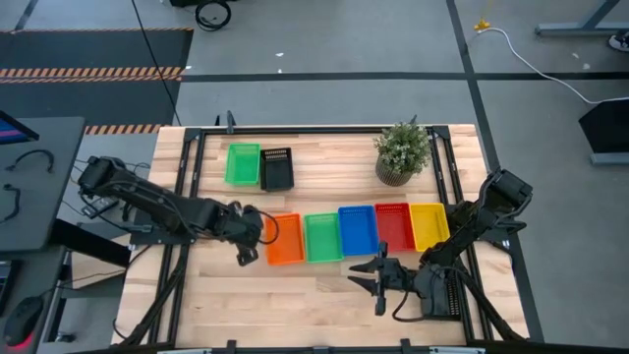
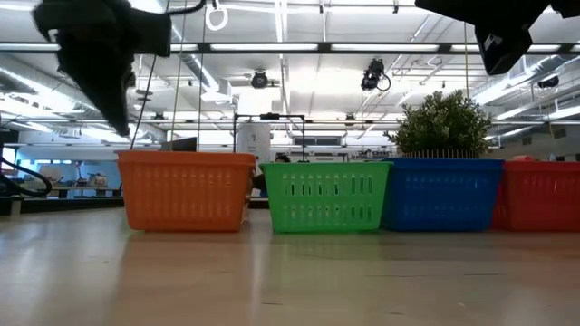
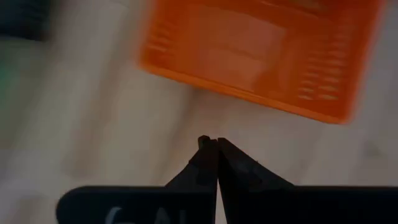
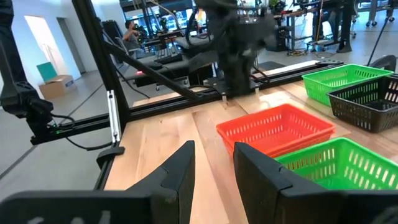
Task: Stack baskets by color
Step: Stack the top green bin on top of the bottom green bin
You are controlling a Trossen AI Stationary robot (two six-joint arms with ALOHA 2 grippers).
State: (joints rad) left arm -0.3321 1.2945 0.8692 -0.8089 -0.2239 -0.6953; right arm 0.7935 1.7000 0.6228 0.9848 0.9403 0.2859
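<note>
Five baskets stand in a row on the table: orange (image 1: 285, 239), green (image 1: 323, 237), blue (image 1: 358, 228), red (image 1: 394, 225) and yellow (image 1: 428, 225). Another green basket (image 1: 242, 163) and a black one (image 1: 277, 168) sit side by side at the far left. My left gripper (image 1: 247, 254) is shut and empty; it hangs above the bare wood just left of the orange basket (image 3: 261, 50). My right gripper (image 1: 362, 279) stands open and empty near the front edge, below the blue basket. It points toward the orange basket (image 4: 273, 127).
A potted green plant (image 1: 403, 150) stands at the far right, behind the red basket. Dark frame rails (image 1: 187, 177) run along the table's left and right sides. Bare wood lies in front of the row, at the near left.
</note>
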